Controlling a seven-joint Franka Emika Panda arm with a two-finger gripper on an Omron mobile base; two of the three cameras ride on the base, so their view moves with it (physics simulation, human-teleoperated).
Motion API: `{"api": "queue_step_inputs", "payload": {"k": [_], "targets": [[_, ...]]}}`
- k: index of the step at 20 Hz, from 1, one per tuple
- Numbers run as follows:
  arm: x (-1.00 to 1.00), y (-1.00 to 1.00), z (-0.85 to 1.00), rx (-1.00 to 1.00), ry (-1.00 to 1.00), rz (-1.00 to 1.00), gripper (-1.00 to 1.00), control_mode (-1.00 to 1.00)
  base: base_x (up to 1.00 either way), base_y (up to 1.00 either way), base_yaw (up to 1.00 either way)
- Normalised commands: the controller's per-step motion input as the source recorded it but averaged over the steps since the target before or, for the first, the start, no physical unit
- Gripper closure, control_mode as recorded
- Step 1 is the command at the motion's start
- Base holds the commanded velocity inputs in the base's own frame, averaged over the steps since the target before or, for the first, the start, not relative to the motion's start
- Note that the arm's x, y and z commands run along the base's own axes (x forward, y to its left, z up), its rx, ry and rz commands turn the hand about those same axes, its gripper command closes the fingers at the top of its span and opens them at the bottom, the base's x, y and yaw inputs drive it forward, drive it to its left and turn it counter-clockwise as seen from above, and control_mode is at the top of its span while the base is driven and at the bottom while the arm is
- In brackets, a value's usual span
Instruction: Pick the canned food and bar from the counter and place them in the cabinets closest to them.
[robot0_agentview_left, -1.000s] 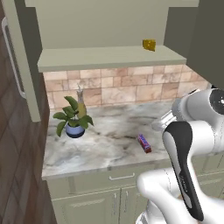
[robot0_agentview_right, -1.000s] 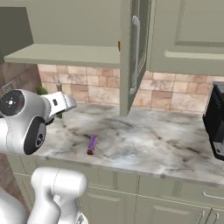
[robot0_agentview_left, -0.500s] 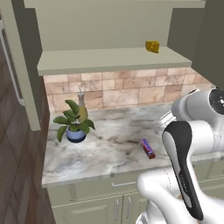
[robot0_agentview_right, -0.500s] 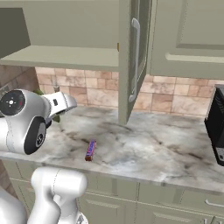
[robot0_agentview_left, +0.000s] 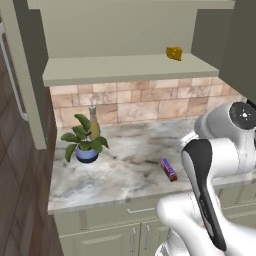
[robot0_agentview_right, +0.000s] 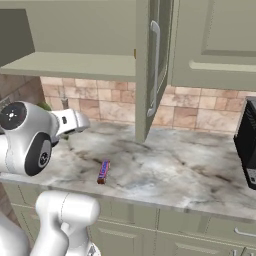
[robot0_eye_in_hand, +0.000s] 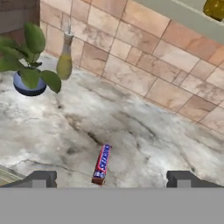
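Base repositioning before the pick. Across the last second the whole scene has slid sideways in both base views, so the base, not the objects, has moved; the bar (robot0_agentview_left: 169, 169) now lies further right in the left base view and further left in the right base view. In my judgement this brings the arm within reach of the bar, and the grasp itself has not yet begun.

The bar lies flat on the counter (robot0_agentview_left: 125, 165) near its front edge, clear of other items, and in the hand view it sits between and just above the two fingertips (robot0_eye_in_hand: 40, 178). The gripper (robot0_eye_in_hand: 111, 179) is empty, its fingers spread wide and well apart from the bar.

The counter is pale marbled stone with dark veins against a tan tile backsplash. At its far left stand a potted plant (robot0_agentview_left: 84, 141) and, just behind it, a slim bottle (robot0_agentview_left: 93, 125). Above, the cabinet (robot0_agentview_left: 130, 67) is open, its door (robot0_agentview_right: 150, 70) swung out; a yellow wedge (robot0_agentview_left: 174, 53) rests on the shelf at right. A dark appliance (robot0_agentview_right: 247, 145) stands at the far right.
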Motion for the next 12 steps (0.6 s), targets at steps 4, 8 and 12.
{"api": "queue_step_inputs", "payload": {"k": [4, 8, 12], "targets": [[0.00, -0.25, -0.31, 0.00, 0.11, -0.13, -1.00, -1.00, 0.00, 0.00, 0.00], [0.03, -0.14, -0.17, 0.03, 0.08, -0.04, -1.00, -1.00, 0.00, 0.00, 0.00], [0.11, -0.06, -0.30, 0.03, 0.14, -0.05, -1.00, -1.00, 0.00, 0.00, 0.00]]}}
